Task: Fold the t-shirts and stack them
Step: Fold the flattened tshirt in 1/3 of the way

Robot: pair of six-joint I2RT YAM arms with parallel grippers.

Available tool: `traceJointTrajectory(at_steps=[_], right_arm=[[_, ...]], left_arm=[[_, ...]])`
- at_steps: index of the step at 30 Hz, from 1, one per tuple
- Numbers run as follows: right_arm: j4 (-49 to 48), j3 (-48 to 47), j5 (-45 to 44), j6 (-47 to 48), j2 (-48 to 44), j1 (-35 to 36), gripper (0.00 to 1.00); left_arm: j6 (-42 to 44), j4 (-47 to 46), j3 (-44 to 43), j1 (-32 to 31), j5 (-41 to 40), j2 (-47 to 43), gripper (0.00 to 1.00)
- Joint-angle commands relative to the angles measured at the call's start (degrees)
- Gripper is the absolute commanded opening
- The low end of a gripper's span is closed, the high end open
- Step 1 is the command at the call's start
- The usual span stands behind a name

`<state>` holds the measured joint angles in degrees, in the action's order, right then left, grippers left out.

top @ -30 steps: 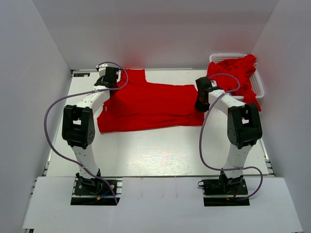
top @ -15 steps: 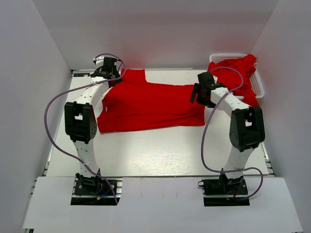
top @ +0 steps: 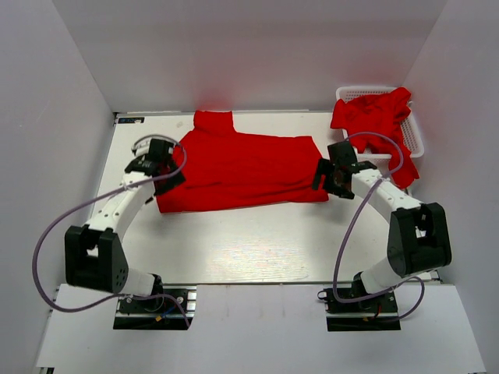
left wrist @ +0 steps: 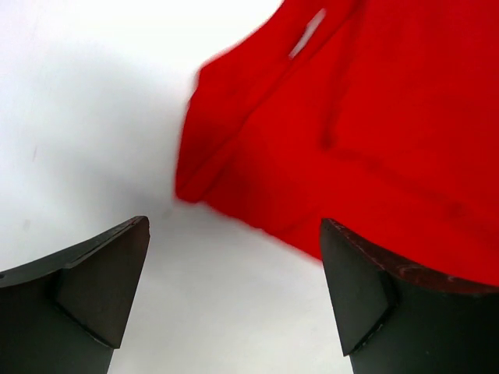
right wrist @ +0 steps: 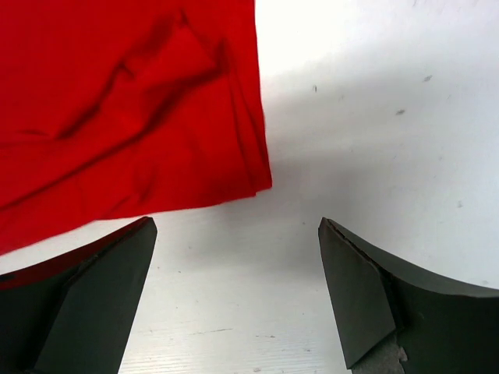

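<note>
Scene: your two arms reach over a white surface [top: 249, 241], one at each end of the flat shirt [top: 242, 167].
Flat shirt: red and plain, it lies spread lengthways across the far half of the surface. A narrower part juts toward the back wall at its far-left end, and a few creases show.
Left end effector [top: 160, 164]: it sits at the shirt's left edge, jaws wide apart and gripping nothing. In your wrist view a rumpled red corner lies between and beyond the two dark fingers [left wrist: 93, 288], with bare surface beside it.
Right end effector [top: 334, 175]: it sits at the shirt's near-right corner, jaws likewise spread and empty (your wrist view shows the layered corner ahead of one finger, the rest of the gap over bare surface).
Heaped shirts [top: 374, 117]: more red cloth is piled in the basket [top: 417, 140] at the far-right corner, spilling over its near rim.
Contact: you cannot tell whether any finger brushes the cloth.
</note>
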<state>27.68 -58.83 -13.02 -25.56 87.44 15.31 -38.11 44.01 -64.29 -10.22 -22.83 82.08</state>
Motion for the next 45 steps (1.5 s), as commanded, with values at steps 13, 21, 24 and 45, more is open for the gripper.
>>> traceJointTrajectory(at_steps=[13, 21, 24, 45], right_arm=[[-8.61, 3.63, 4.58, -3.71, 3.88, -3.27, 0.90], [-8.08, 5.04, 4.40, -3.53, 4.32, -3.97, 0.89], [-8.35, 5.65, 6.41, -3.71, 5.10, -3.88, 0.82], [-9.31, 6.53, 8.89, -4.23, 8.97, -3.88, 0.68]], left_arm=[[-5.66, -4.89, 13.57, 1.87, 1.74, -0.97, 1.00], [-6.80, -7.61, 15.78, 2.92, 2.26, 3.60, 1.00], [-6.80, -8.76, 15.78, 2.92, 2.79, 5.27, 1.00], [-5.14, -15.19, 18.50, 2.92, 7.36, 11.34, 0.84]])
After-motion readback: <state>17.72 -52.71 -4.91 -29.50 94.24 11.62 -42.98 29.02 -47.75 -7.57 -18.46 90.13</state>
